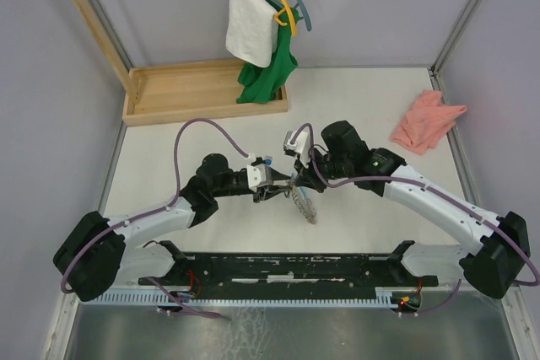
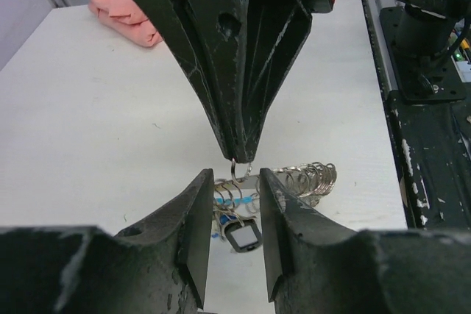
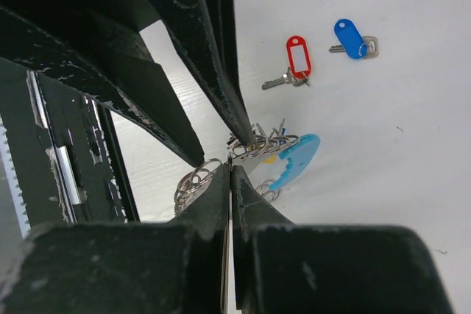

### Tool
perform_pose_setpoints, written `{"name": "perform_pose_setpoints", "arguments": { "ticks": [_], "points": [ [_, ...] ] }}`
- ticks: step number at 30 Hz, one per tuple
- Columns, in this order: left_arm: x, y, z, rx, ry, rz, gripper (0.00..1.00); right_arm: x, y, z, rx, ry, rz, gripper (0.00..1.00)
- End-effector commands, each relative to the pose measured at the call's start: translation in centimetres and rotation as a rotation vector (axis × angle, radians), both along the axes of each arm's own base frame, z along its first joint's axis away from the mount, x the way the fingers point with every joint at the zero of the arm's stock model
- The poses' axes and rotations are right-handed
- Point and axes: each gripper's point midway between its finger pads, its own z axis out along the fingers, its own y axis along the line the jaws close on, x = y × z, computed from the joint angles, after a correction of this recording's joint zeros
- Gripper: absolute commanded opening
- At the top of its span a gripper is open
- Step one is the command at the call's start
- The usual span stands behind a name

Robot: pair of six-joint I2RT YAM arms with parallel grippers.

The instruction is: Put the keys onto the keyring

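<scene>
The keyring bunch (image 1: pixel 305 201), several metal rings with a light-blue tag (image 3: pixel 296 158) and a small black-framed tag (image 2: pixel 243 235), hangs between the two grippers well above the table. My right gripper (image 3: pixel 231 171) is shut on a thin metal part of the bunch; in the left wrist view its closed tips (image 2: pixel 238 154) pinch a ring from above. My left gripper (image 2: pixel 235 185) is open, its jaws either side of the rings. The red-headed key (image 3: pixel 297 59) and the blue-headed key (image 3: pixel 350 37) lie loose on the table beyond the bunch.
A pink cloth (image 1: pixel 426 120) lies at the far right. A wooden tray (image 1: pixel 202 90) stands at the back left, with a white towel (image 1: pixel 251 21) and green garment (image 1: pixel 268 73) hanging over it. A black rail (image 1: pixel 295 264) runs along the near edge.
</scene>
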Motion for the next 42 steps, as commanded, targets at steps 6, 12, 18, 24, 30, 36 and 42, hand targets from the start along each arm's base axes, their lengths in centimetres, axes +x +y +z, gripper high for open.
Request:
{"name": "perform_pose_setpoints", "arguments": {
  "ticks": [6, 12, 18, 24, 30, 36, 42],
  "points": [
    [0.9, -1.0, 1.0, 0.03, -0.083, -0.046, 0.38, -0.6, 0.8, 1.4, 0.069, -0.089, 0.11, 0.01],
    [0.4, -1.1, 0.7, 0.029, -0.042, -0.07, 0.39, -0.6, 0.8, 1.5, 0.07, -0.103, 0.116, 0.01],
    [-0.4, -1.5, 0.6, 0.028, -0.001, -0.119, 0.36, -0.9, 0.9, 1.9, 0.091, -0.112, 0.133, 0.01],
    [-0.4, -1.8, 0.4, 0.038, 0.027, -0.141, 0.21, -1.1, 1.1, 1.7, 0.095, -0.106, 0.153, 0.01],
    [-0.7, -2.0, 0.6, 0.036, 0.05, -0.165, 0.14, -1.1, 1.2, 1.1, 0.087, -0.096, 0.167, 0.01],
    [-0.9, -1.7, 0.4, 0.017, 0.057, -0.145, 0.03, -0.8, 1.1, 2.2, 0.111, -0.14, 0.142, 0.19],
    [-0.6, -0.7, 1.7, -0.099, -0.002, -0.054, 0.03, -0.3, 0.2, 3.9, 0.187, -0.247, 0.072, 0.36]
  ]
}}
